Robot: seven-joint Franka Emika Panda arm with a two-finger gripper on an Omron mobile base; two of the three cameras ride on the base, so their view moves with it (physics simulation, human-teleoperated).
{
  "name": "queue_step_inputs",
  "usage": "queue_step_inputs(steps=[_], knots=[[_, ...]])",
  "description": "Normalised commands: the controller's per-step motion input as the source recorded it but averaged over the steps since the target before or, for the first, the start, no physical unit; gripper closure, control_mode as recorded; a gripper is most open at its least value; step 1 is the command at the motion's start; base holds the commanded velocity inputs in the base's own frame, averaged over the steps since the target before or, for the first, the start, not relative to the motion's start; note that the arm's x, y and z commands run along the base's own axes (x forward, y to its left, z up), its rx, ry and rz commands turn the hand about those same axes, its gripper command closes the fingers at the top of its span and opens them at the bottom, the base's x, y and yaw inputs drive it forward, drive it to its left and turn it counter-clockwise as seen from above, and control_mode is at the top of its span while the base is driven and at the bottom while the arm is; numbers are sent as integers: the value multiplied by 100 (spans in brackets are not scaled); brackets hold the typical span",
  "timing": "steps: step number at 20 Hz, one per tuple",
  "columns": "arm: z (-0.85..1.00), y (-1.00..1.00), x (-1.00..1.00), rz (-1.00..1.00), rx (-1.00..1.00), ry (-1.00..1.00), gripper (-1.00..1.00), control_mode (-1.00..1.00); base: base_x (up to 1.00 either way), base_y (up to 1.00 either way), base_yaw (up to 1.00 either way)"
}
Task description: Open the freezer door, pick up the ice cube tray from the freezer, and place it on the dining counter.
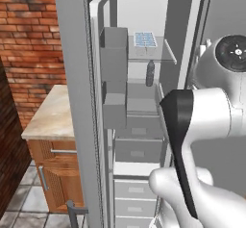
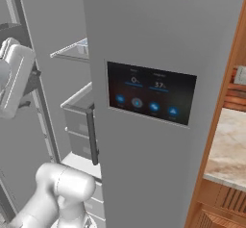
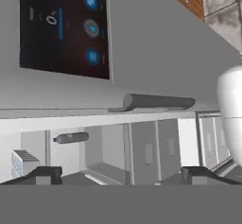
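1. The gripper (image 3: 120, 183) has its two dark tips set wide apart at the bottom of the hand view, with nothing between them. It looks ready to reach in, not to carry.
2. It faces the freezer (image 1: 144, 107), whose white interior shows across the lower half of the hand view, rolled on its side.
3. The freezer door (image 1: 77, 102) stands swung out on the left of the left base view, its grey bins facing inward, so the opening looks done.
4. The ice cube tray (image 1: 144, 39) lies on the upper glass shelf (image 1: 156, 54), top centre of that view. In the hand view it sits at the lower left edge (image 3: 23, 162).
5. A dark bottle (image 1: 150, 73) stands on the shelf below the tray, apart from it.
6. The touchscreen door (image 2: 158, 102) and its bar handle (image 3: 158, 101) lie close by the gripper; I judge them the main thing to clear.
7. A marble-topped cabinet (image 1: 50, 114) stands left of the open door.
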Motion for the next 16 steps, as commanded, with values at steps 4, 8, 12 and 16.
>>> queue_step_inputs(steps=[4,8,12,16], knots=[[29,0,60,-1,11,-3,-100,-100,0,0,0],[2,0,59,1,0,-9,-100,-100,0,0,0],[-5,0,47,6,-3,-21,-100,-100,0,0,0],[-3,0,38,3,-6,-26,-100,-100,0,0,0]])
